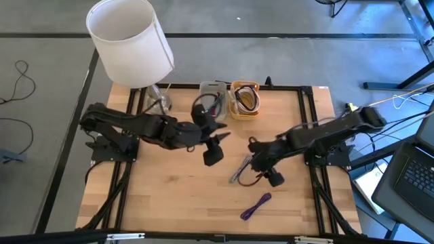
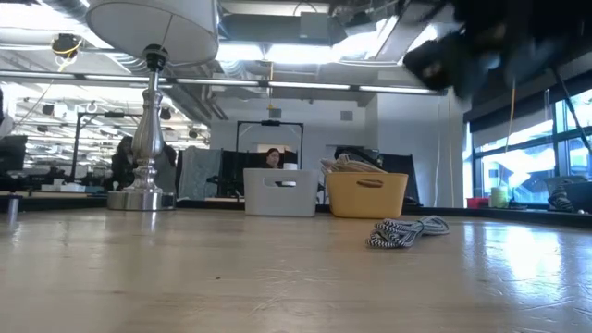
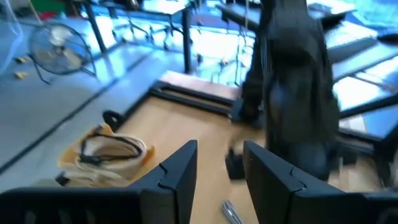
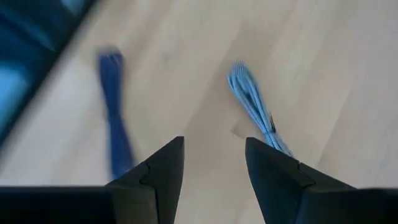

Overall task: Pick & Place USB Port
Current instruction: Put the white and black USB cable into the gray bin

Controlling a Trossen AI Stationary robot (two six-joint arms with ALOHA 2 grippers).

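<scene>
A bundled grey striped USB cable (image 1: 241, 169) lies flat on the wooden table near its middle; it also shows in the low view (image 2: 407, 229) and the right wrist view (image 4: 255, 106). My right gripper (image 1: 256, 168) hangs well above the table, to the side of it, slanting down, open, nothing between its fingers (image 4: 214, 162). A purple cable bundle (image 1: 256, 205) lies nearer the front edge. My left gripper (image 1: 213, 154) is raised above the table's middle, open and empty (image 3: 221, 168), pointing toward the right arm.
A yellow bin (image 1: 245, 100) holding cables and a pale bin (image 1: 213, 95) stand at the far edge. A lamp with a white shade (image 1: 129, 41) stands at the far left. Bare wood lies at the table's front left.
</scene>
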